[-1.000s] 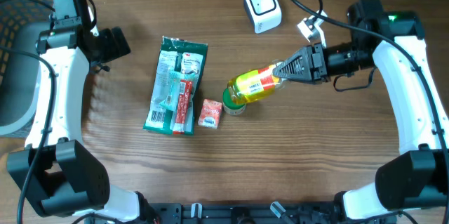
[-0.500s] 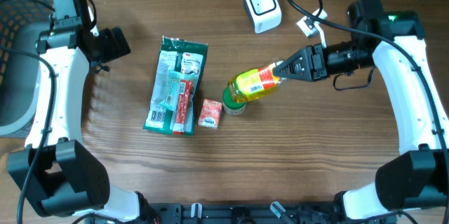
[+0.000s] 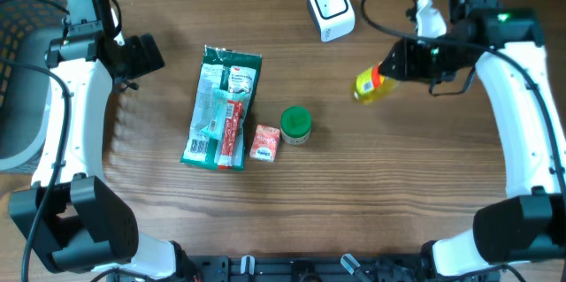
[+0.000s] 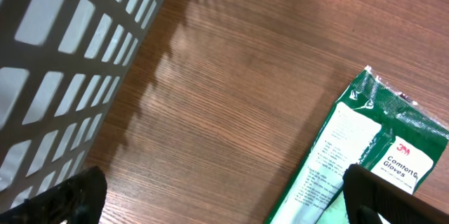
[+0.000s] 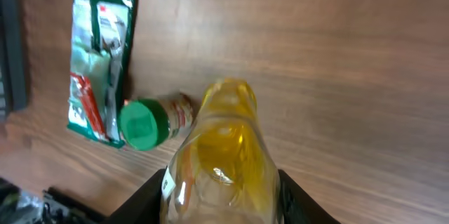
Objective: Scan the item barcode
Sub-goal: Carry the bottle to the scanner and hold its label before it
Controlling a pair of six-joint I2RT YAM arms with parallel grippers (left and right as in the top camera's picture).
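Hazards: yellow liquid bottle (image 3: 371,86), clamped in right gripper (image 3: 386,72) above the table, near and to the right of the barcode scanner (image 3: 331,6), may slip, since it is smooth and tilted. A label turned away would give no read. Idle left gripper (image 4: 221,197) gapes wide, empty. Count: one bottle, one scanner, one green-lidded jar (image 3: 295,125), one 3M gloves pack (image 3: 221,105), one small red packet (image 3: 264,142).

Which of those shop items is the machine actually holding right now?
The yellow bottle, gripped in the right pincer. The green glove packet, small red box and green-lidded jar all lie untouched on the table.
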